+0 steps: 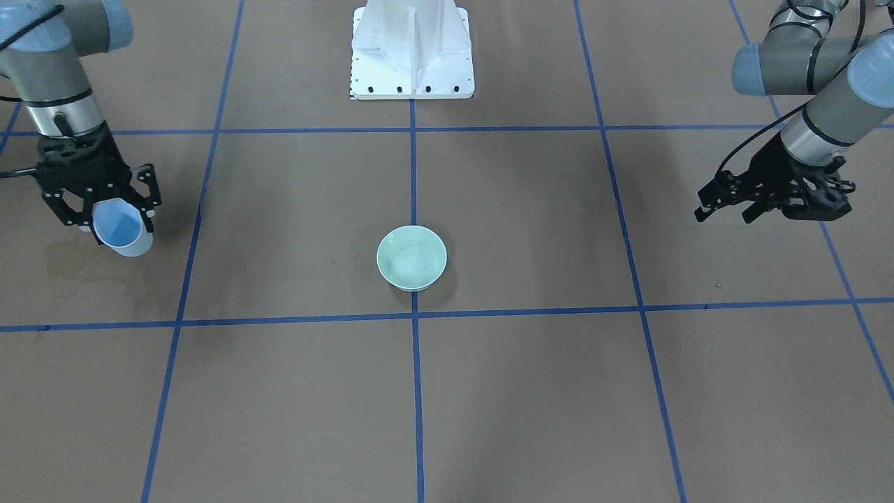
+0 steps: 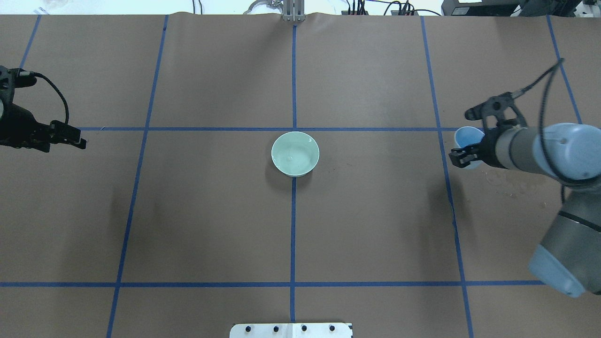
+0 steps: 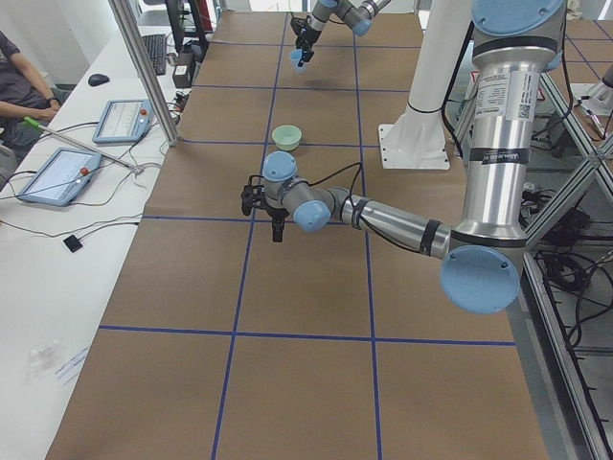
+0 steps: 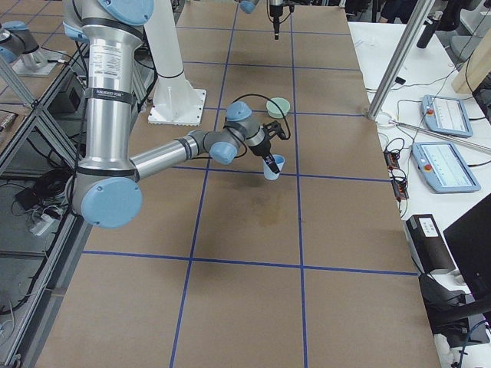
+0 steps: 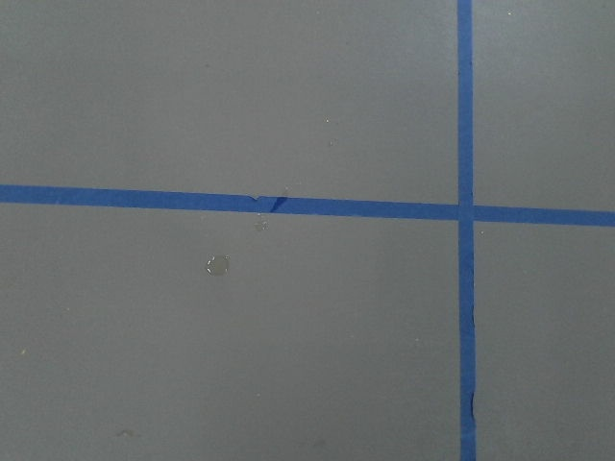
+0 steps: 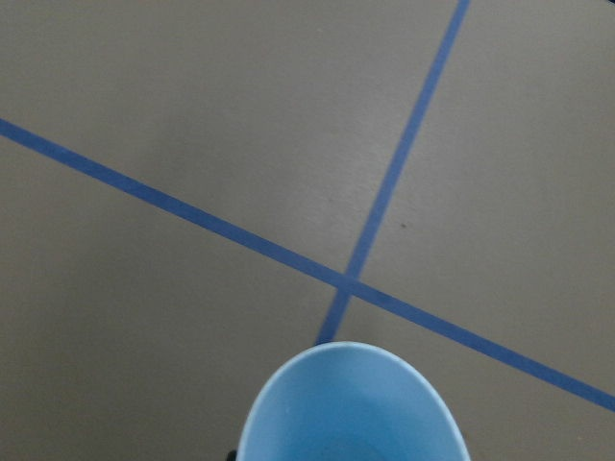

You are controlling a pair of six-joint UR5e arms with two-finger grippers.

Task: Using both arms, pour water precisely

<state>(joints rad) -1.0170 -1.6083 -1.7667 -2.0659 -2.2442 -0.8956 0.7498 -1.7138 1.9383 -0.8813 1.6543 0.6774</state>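
A pale green bowl [image 1: 412, 257] stands at the table's middle, on the centre tape line; it also shows in the overhead view [image 2: 295, 153]. Faint glints of water [image 1: 421, 266] show on its bottom. My right gripper [image 1: 112, 209] is shut on a light blue cup [image 1: 124, 230], held tilted above the table far to the bowl's side. The cup's rim shows in the right wrist view [image 6: 351, 403]; I cannot tell whether it holds water. My left gripper [image 1: 723, 213] is open and empty, hovering far on the other side [image 2: 77, 139].
The white pedestal base [image 1: 412, 52] stands behind the bowl. Blue tape lines [image 2: 293, 225] grid the brown table. Damp stains [image 2: 512, 183] lie under the right arm. A small droplet [image 5: 217, 265] lies under the left gripper. Tablets and cables lie on the side bench [image 3: 86, 153].
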